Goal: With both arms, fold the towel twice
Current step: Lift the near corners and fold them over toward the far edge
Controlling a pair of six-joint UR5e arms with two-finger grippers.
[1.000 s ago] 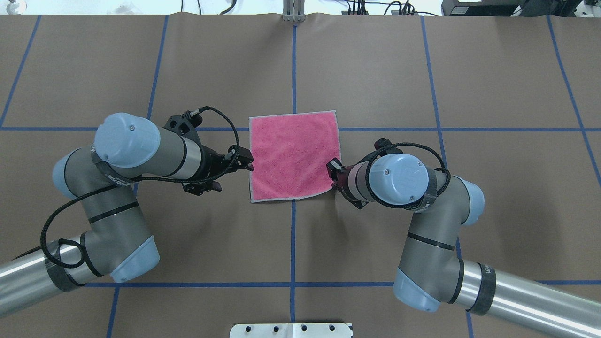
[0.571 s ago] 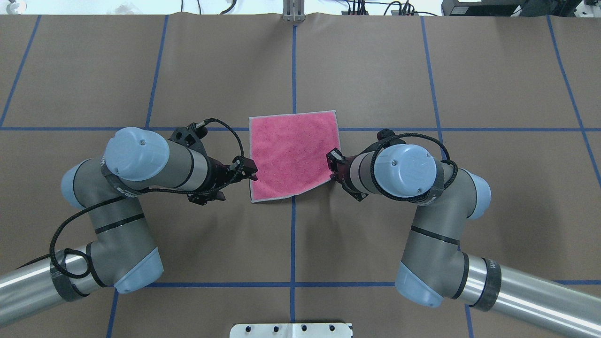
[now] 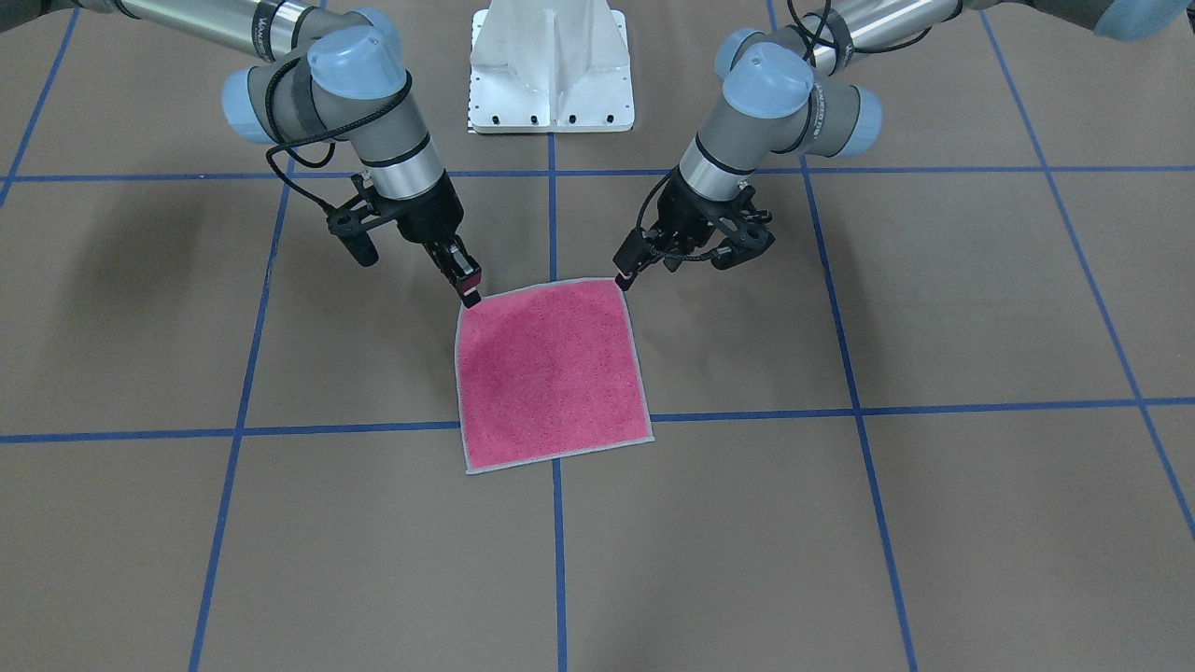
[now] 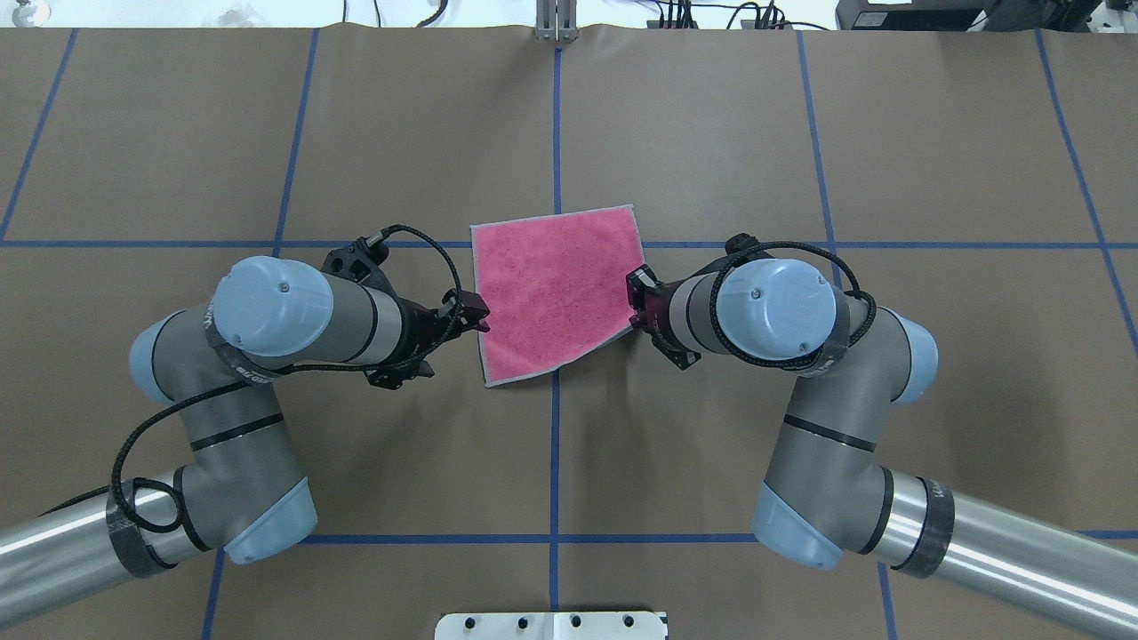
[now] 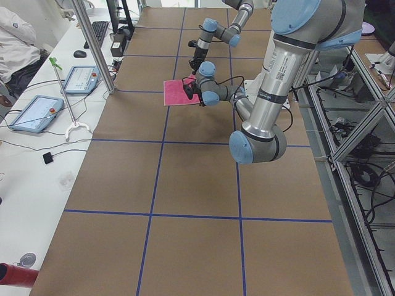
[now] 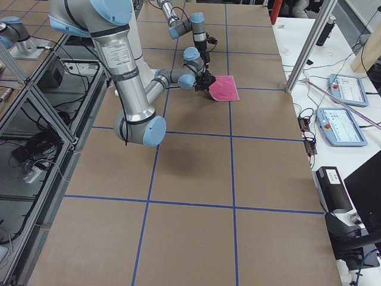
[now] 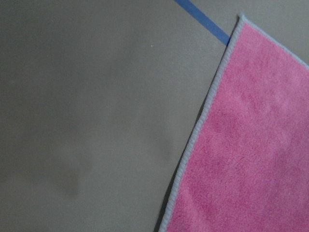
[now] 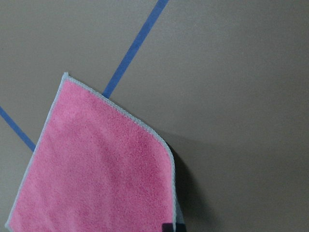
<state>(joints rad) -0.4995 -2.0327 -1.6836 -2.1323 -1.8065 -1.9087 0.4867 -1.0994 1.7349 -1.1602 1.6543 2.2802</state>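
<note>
The towel (image 4: 556, 293) lies pink face up at the middle of the table and also shows from across the table (image 3: 551, 373). My right gripper (image 4: 633, 311) is shut on the towel's near right corner, which hangs raised off the table with a shadow under it (image 8: 145, 159). The near edge slopes up toward that corner. My left gripper (image 4: 484, 324) hovers above the towel's left edge by the near left corner, which lies flat. Its tip overlaps that corner in the front view (image 3: 622, 280). It is open. The left wrist view holds only the towel (image 7: 251, 145) and table.
Blue tape lines (image 4: 556, 462) grid the brown table cover. The white pedestal base (image 3: 551, 65) stands at the robot's edge. Side benches carry tablets (image 5: 37, 114) (image 6: 342, 125) and cables. A person's sleeve (image 5: 12, 37) shows beside the left bench.
The right gripper has raised the near right corner further, and the towel has turned slightly. The left arm has swung in until its gripper is above the towel's left edge.
</note>
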